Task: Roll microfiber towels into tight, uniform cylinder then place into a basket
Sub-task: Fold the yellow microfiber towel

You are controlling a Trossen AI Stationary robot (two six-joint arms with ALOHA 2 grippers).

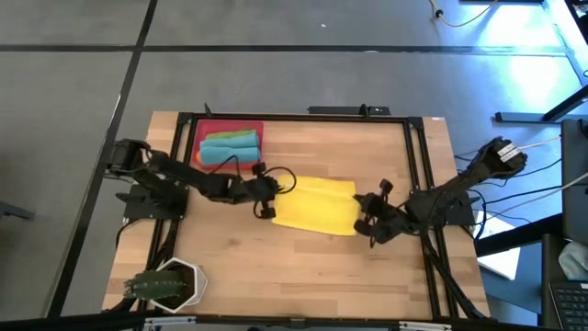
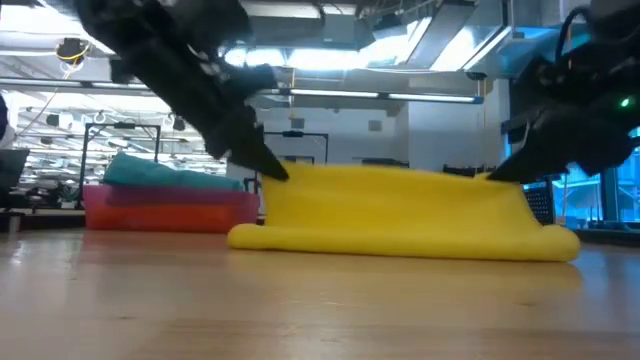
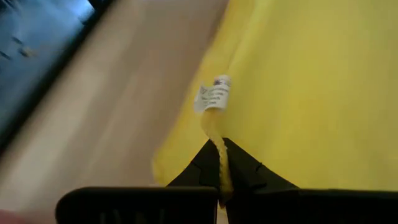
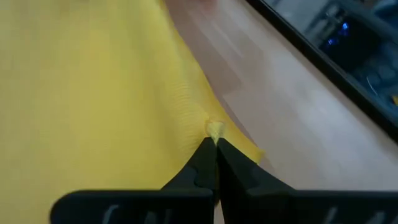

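Now the yellow towel (image 1: 315, 204) stretches between both claws: the left gripper (image 1: 267, 204) pinches its edge by the tag, the right gripper (image 1: 365, 213) pinches the opposite edge, above the table (image 1: 303, 267).

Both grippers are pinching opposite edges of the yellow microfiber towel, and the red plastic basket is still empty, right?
Not quite. The left gripper and right gripper do pinch opposite edges of the yellow microfiber towel, but the shallow red plastic basket is not empty: the high view shows teal-blue and green towels already in it.
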